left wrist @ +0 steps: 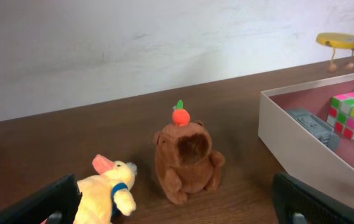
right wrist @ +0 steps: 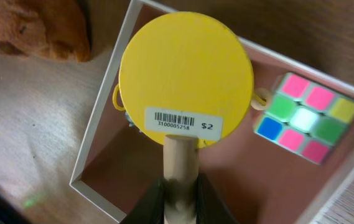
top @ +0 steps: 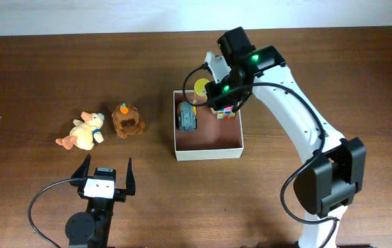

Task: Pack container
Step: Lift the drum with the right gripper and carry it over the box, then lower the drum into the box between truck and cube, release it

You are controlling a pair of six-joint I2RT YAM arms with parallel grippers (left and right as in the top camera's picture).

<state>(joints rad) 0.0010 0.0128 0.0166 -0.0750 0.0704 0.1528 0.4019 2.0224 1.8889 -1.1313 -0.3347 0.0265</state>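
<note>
The container point(top: 209, 151) is a shallow square box with white walls and a pinkish-brown inside, and it also shows in the left wrist view point(left wrist: 301, 149) and the right wrist view point(right wrist: 99, 186). It holds a grey toy car point(top: 187, 118) and a colourful puzzle cube point(top: 227, 112). My right gripper point(right wrist: 180, 199) is shut on the wooden handle of a yellow round drum toy point(right wrist: 186, 81) and holds it above the container's far left part. My left gripper point(top: 104, 172) is open and empty, near the table's front, short of a yellow plush duck point(top: 85, 131) and a brown plush capybara point(top: 127, 120).
The duck point(left wrist: 108, 193) and capybara point(left wrist: 186, 155) lie on the brown wooden table left of the container. A pale wall runs behind the table's far edge.
</note>
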